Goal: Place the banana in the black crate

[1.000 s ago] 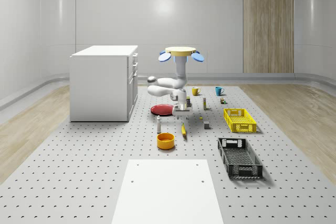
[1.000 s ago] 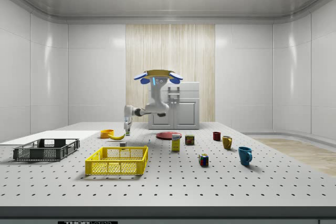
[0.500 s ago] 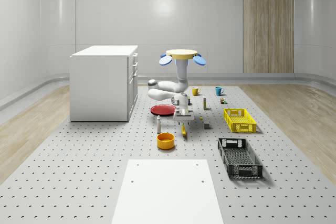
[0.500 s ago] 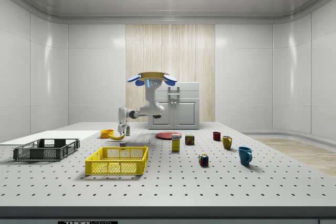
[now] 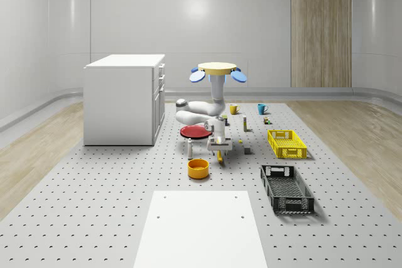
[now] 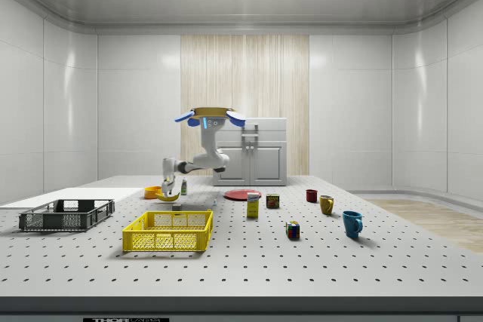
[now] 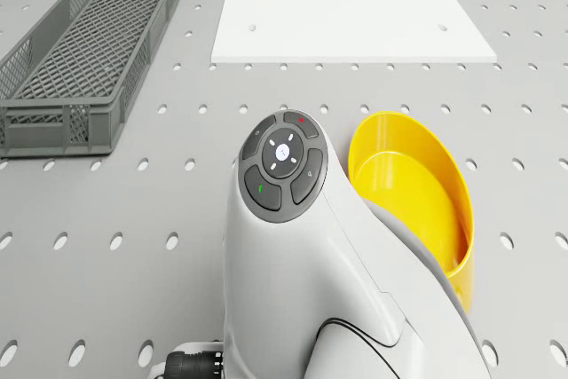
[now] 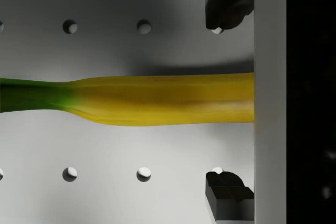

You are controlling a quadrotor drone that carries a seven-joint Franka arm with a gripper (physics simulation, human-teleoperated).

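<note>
The banana (image 8: 157,99), yellow with a green stem end, lies flat on the perforated table; it also shows as a small banana (image 5: 220,157) beside the orange bowl and as a banana (image 6: 167,197) behind the yellow crate. My gripper (image 8: 226,100) is open right above it, one dark fingertip (image 8: 228,3) on each side, not touching. The gripper (image 5: 220,148) hangs from the bent white arm. The drone (image 5: 218,67) hovers above and just behind the banana. The black crate (image 5: 287,189) stands toward the whole-scene view's lower right.
An orange bowl (image 5: 198,167) sits close to the banana; the same bowl (image 7: 417,201) shows beside the arm link (image 7: 284,246). Yellow crate (image 5: 287,144), red plate (image 5: 195,131), white cabinet (image 5: 124,98), white slab (image 5: 201,227), small bottle (image 5: 190,149), mugs and cans surround the spot.
The drone has shifted forward and slightly lower, to the side view's left. The gripper has come down from above the table to just over the banana.
</note>
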